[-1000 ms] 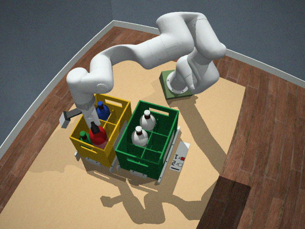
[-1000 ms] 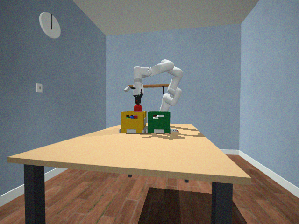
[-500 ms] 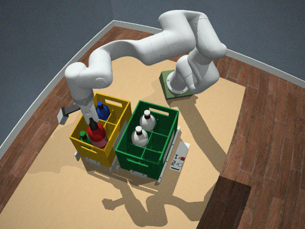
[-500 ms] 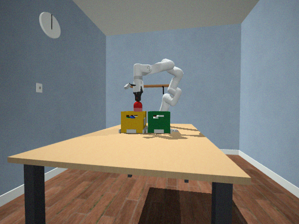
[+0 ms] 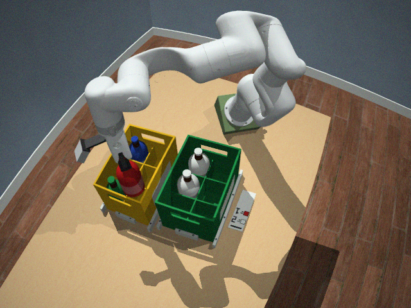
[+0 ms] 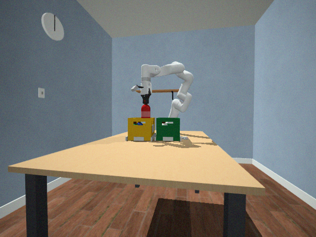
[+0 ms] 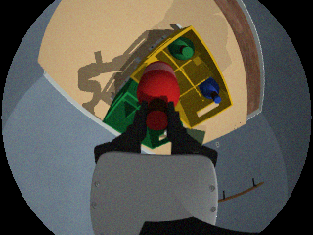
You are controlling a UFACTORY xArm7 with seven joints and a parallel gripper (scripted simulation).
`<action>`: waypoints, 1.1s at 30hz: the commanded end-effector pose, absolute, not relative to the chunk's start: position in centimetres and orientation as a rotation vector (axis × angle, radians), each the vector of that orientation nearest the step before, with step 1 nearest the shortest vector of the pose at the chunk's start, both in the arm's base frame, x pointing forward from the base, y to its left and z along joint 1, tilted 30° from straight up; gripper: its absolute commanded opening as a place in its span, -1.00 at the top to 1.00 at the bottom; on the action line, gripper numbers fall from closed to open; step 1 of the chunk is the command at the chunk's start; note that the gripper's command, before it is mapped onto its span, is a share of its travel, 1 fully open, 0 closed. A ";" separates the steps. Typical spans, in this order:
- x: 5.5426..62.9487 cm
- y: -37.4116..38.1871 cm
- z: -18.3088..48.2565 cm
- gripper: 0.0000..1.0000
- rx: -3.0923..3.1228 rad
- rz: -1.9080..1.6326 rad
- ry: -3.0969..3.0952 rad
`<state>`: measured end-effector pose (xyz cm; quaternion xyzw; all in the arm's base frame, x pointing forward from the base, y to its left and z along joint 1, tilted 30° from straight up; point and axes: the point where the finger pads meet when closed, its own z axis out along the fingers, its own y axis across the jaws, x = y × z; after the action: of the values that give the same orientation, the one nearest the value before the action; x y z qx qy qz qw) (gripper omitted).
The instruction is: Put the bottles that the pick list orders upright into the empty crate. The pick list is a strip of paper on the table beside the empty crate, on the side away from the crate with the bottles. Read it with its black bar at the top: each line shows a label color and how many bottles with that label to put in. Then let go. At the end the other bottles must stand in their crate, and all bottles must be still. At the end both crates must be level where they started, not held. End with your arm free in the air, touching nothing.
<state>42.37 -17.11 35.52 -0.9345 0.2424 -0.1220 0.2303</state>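
Observation:
My gripper [image 5: 122, 161] is shut on the neck of a red bottle [image 5: 130, 180] and holds it upright above the yellow crate [image 5: 140, 170]. In the exterior view the red bottle [image 6: 145, 111] hangs with most of its body above the yellow crate's rim [image 6: 140, 128]. A blue bottle [image 5: 137, 149] and a green bottle [image 5: 113, 185] stand in the yellow crate. The green crate [image 5: 200, 185] holds two white bottles [image 5: 198, 162] [image 5: 187, 184] in its left cells. The pick list [image 5: 242, 214] lies right of the green crate. The wrist view shows the red bottle [image 7: 158, 88] between my fingers.
The arm's base [image 5: 234, 114] stands on a green plate behind the crates. The two crates sit side by side on grey rails. A dark shadow lies on the floor by the table's front right.

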 end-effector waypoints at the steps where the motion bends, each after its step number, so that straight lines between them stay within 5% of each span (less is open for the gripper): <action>1: 42.2 -17.4 36.1 1.00 -2.571 -0.342 0.669; 33: 40.7 -16.6 38.2 1.00 -2.570 -0.342 0.669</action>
<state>40.93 -16.89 37.93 -0.9346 0.2421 -0.1215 0.2305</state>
